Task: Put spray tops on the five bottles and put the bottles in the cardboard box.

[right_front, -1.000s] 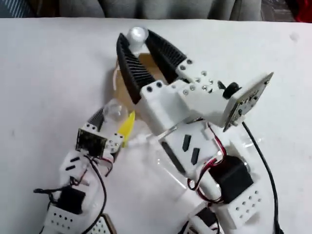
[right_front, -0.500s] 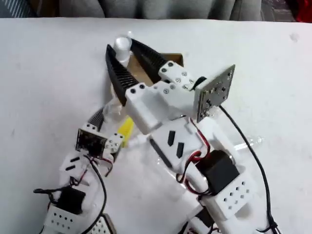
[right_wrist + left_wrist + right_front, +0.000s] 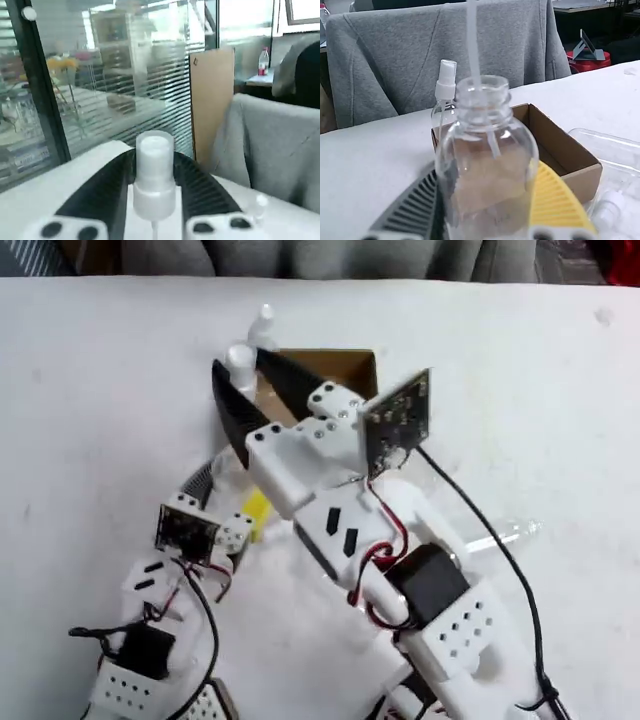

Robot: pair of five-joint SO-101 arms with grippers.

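The right gripper (image 3: 241,368) is swinging left and nearer, the spray top (image 3: 154,172) clamped between its jaws, its tube (image 3: 472,42) dipping into the open bottle (image 3: 485,165). The left gripper (image 3: 487,207) is gripping that bottle, near-left of the box (image 3: 577,177). From above, the right arm (image 3: 405,575) is hiding the bottle. A capped bottle (image 3: 444,95) is standing by the box's far-left corner.

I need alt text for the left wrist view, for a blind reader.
The left gripper holds a clear open bottle upright, a thin tube entering its neck from above. Behind it are a cardboard box and a spray-topped bottle.
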